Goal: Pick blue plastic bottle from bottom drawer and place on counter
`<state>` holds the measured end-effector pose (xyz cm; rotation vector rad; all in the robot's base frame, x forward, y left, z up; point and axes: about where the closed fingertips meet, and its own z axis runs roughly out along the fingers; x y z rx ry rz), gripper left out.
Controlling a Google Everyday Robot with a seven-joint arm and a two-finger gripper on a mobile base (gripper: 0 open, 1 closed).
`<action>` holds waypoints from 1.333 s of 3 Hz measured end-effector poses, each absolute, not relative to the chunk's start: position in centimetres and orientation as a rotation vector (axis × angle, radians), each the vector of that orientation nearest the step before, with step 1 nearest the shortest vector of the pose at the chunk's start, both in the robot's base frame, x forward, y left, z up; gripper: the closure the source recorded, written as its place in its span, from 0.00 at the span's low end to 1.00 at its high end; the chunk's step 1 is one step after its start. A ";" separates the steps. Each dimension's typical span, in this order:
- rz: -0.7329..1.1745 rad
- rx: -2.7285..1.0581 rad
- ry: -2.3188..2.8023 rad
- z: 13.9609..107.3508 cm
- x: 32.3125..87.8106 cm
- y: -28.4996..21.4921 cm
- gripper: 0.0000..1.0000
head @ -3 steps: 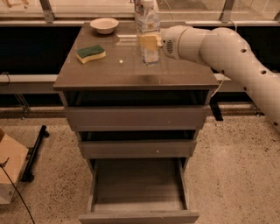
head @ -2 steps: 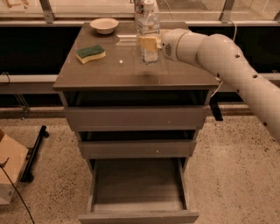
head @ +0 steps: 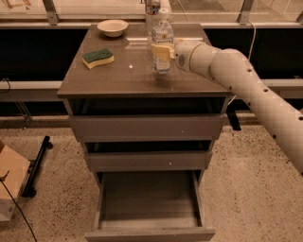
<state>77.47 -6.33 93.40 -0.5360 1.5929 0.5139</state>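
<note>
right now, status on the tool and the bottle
Tool over counter, opening at blue plastic bottle, upright. Bottom drawer open. Second bottle close behind; sponge and bowl well aside.

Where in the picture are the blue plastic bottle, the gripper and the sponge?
blue plastic bottle point(head: 163, 32): camera view, upper body above the gripper.
gripper point(head: 160, 52): camera view, over the counter point(head: 118, 80), midway between fingertips opening at the bottle.
sponge point(head: 98, 57): camera view, green top face.

Robot test lab, speckled floor point(head: 246, 184), lone drawer cab. point(head: 147, 127), hand point(head: 162, 53) over counter point(head: 120, 78)
</note>
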 end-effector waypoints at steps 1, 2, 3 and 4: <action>0.530 -0.507 1.615 91.4 77.8 -6.7 0.35; 0.532 -0.511 1.614 91.4 77.8 -6.5 0.13; 0.534 -0.513 1.614 91.4 77.8 -6.3 0.00; 0.534 -0.513 1.614 91.4 77.8 -6.3 0.00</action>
